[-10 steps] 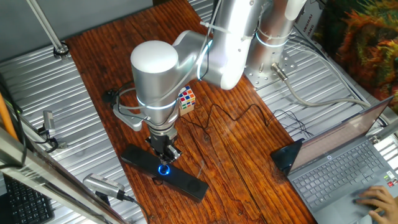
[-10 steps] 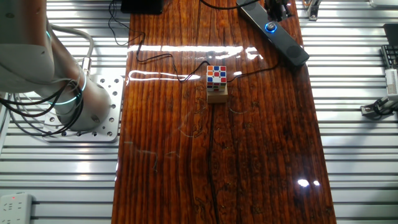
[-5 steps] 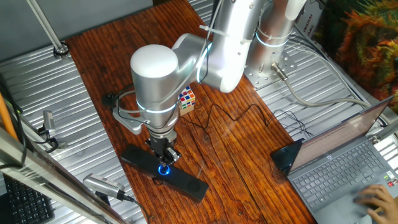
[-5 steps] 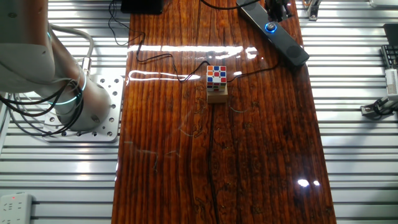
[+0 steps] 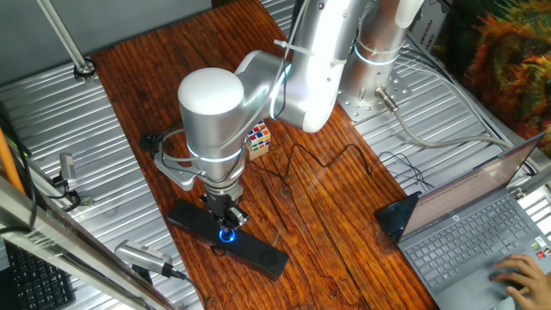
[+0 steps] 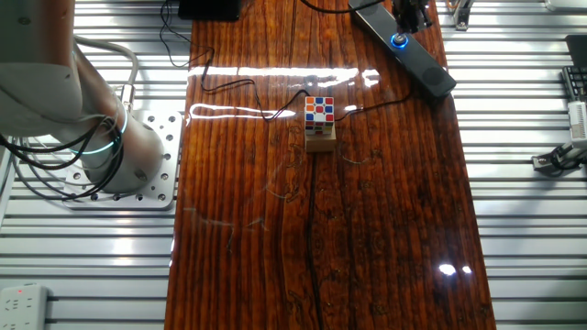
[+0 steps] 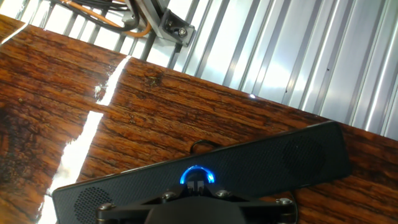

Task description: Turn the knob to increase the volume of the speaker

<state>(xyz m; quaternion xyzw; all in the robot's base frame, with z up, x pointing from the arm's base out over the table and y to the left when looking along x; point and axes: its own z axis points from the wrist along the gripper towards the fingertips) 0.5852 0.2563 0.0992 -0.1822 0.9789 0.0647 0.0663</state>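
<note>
gripper (image 5: 226, 223) low centre-left, directly over knob (image 7: 197, 176) on speaker (image 5: 225, 238); jaw state unclear, contact hidden.

Bright, even overhead lighting throughout. Strong white glare streaks across the glossy wooden table (image 6: 321, 229), with a small hot spot near its lower right. Similar glare bands on the wood in the hand view. Blown-out highlights on the ribbed metal surface (image 7: 298, 56). Blue glow from the knob (image 7: 197, 175), crisp against the black speaker (image 7: 249, 165). Soft, short shadows only. Sharp focus overall.
</note>
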